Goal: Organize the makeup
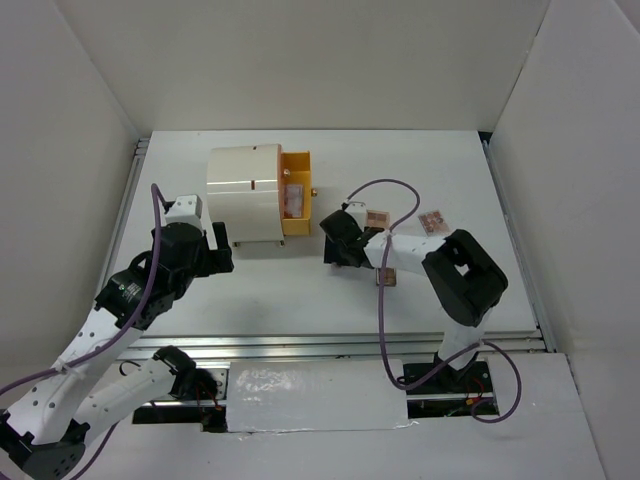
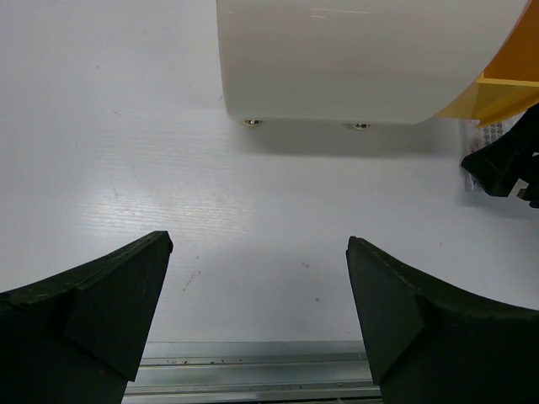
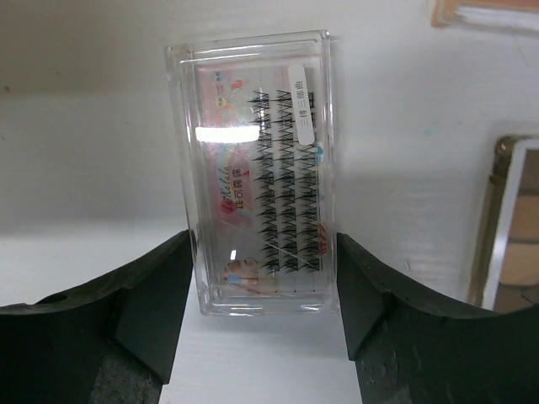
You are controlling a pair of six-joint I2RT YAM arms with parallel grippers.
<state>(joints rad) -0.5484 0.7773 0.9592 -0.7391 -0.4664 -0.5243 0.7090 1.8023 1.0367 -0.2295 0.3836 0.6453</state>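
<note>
Right fingers (image 3: 152, 320) flank one clear lash case (image 3: 261, 168) flat on the surface (image 1: 300, 290), near the one orange drawer (image 1: 296, 190) of the one cream box (image 1: 245, 190) — tight at both sides, pinching or not I cannot tell. Left fingers (image 2: 101, 311) spread wide, holding nothing. Three palettes (image 1: 433, 221) lie around the right arm.

Near tabletop (image 1: 290, 295) lies open; the cream cylindrical box (image 1: 243, 190) with its pulled-out orange drawer (image 1: 296, 192) blocks the far left, eyeshadow palettes (image 1: 433, 221) the right.
</note>
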